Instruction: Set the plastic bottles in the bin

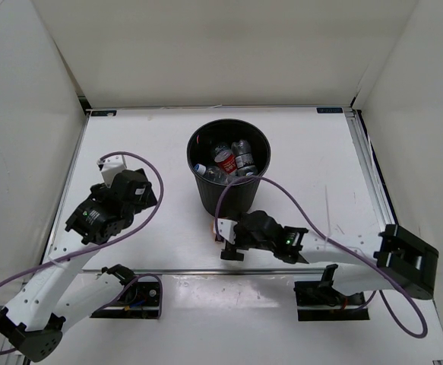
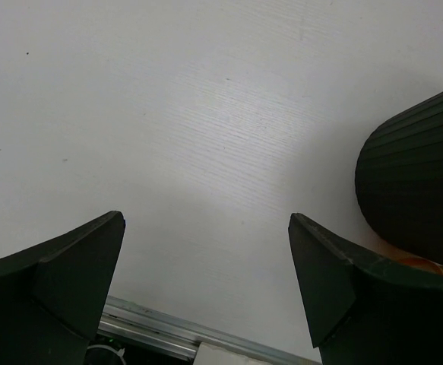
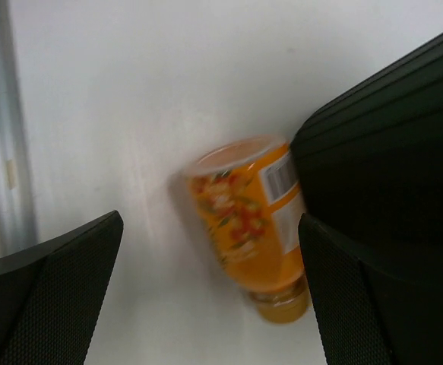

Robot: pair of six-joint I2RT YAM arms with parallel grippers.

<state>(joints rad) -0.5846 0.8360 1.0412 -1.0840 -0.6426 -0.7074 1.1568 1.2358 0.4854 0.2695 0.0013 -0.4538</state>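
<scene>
Just beside the bin's [image 3: 388, 137] black wall lies a stubby orange bottle [image 3: 244, 228], fruit-printed; both jaws stand open.

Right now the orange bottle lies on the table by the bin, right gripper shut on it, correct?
No: the right gripper is open, fingers apart either side of the orange bottle lying on the table by the bin, as the right wrist view shows.
</scene>
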